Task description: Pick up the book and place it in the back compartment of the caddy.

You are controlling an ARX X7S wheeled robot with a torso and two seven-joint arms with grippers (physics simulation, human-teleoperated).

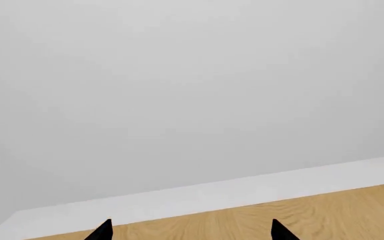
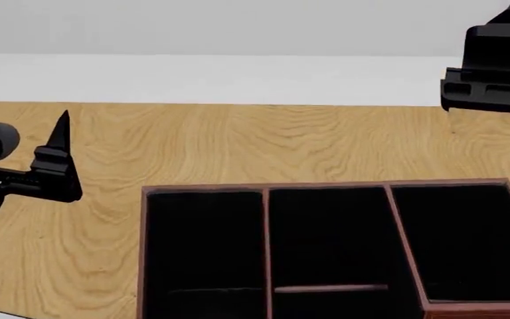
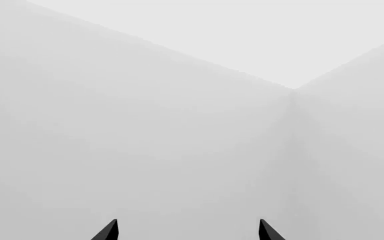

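Both end effectors are raised and empty. The left end effector [image 2: 56, 156] sits at the left edge of the head view, above bare table [image 2: 237, 143] to the left of the caddy [image 2: 264, 252]; its wrist view shows two dark fingertips [image 1: 102, 231] set well apart with nothing between them, so it is spread. The right end effector [image 3: 187, 231] shows the same wide gap between its tips in its own wrist view, pointed at blank wall; in the head view only part of its dark body appears at the far right corner, higher than the caddy.

Only a corner of the book shows, at the bottom left edge of the head view. It is on the wood to the left of the caddy, mostly out of frame, not between either pair of fingertips, and not in any cell that can be seen. So how its long axis runs cannot be told. My judgement is that the next move must first bring more of the book into sight before any reach is chosen.

The caddy lies at the near edge of the head view, cut off along its near side. Three black-lined columns show, parted by thin maroon walls. The left and right columns look undivided as far as they can be seen. The middle column carries a short cross divider [image 2: 331, 288] close to its near end, splitting it into a larger far cell and a smaller near one that is mostly out of frame. Every visible cell appears empty.
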